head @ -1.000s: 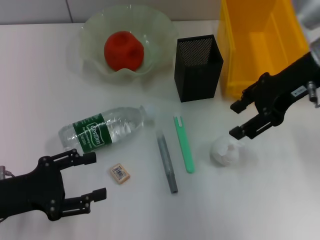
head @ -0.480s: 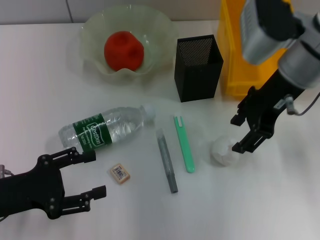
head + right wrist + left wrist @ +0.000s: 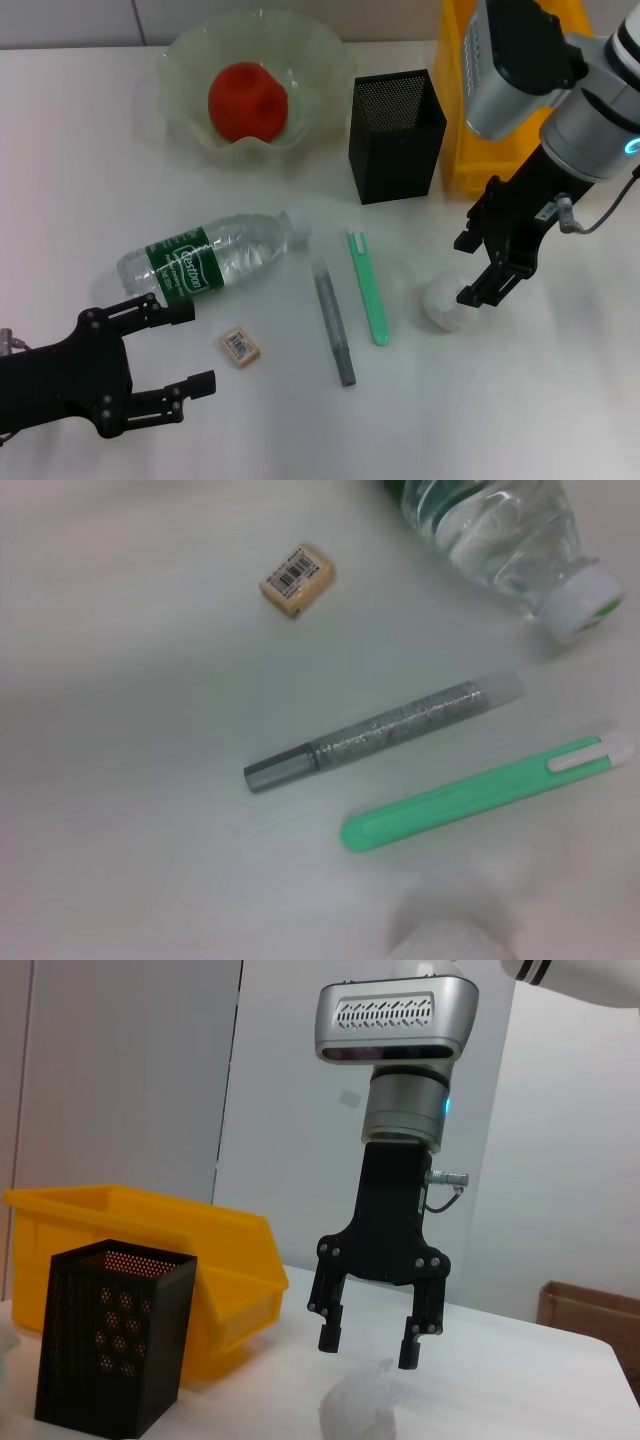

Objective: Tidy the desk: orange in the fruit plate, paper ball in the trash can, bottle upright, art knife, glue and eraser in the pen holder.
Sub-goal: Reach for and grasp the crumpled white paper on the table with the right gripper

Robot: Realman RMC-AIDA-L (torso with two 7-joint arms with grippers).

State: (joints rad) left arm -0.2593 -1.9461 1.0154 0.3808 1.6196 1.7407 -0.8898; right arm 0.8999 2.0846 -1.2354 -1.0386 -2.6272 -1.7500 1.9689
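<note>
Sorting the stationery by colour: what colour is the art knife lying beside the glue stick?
The art knife is mint green with a white slider, clearest in the right wrist view.

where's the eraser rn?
Head view: the eraser lies on the desk's left side, just below the fallen bottle, beside the left end effector.

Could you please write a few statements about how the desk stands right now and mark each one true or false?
1. The orange lies in the fruit plate. True.
2. The bottle stands upright. False: it lies on its side.
3. The right gripper is open just above the paper ball. True.
4. The eraser is inside the pen holder. False: it lies on the desk beside the open left gripper.
5. The paper ball is in the trash can. False: it rests on the desk.
</note>
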